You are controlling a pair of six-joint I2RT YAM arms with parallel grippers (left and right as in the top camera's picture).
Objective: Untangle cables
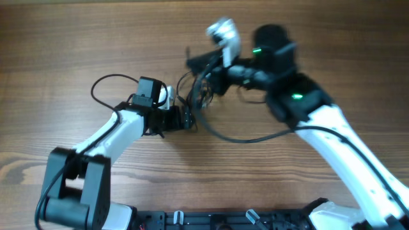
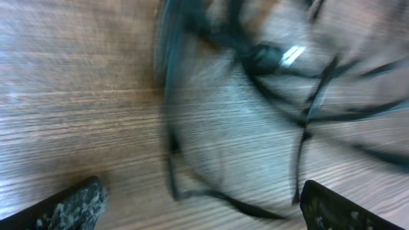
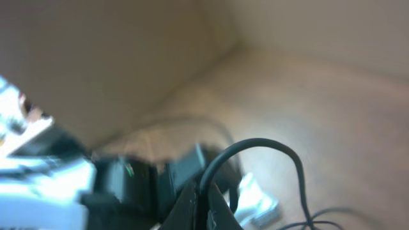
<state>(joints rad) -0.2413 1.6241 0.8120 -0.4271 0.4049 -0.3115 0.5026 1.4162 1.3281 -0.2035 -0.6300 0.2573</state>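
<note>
The wooden tabletop (image 1: 64, 38) fills the overhead view, its grain running side to side. The right arm (image 1: 345, 134) reaches in from the near right corner across to the middle, raised above the surface and blurred. The left arm (image 1: 108, 134) stretches low from the near left corner toward the same spot.

The left tool (image 1: 188, 118) is released, its two fingers (image 2: 70, 204) spread wide and holding nothing. It points at the cables (image 1: 195, 89) just ahead of it. The right tool (image 1: 195, 62) is clenched, and in its wrist view a thin black cord (image 3: 255, 150) arches up from the pinched tips.

The cables lie between the two tools as a loose black tangle at mid-tabletop. In the left wrist view a small plug (image 2: 281, 57) shows among the smeared loops.
</note>
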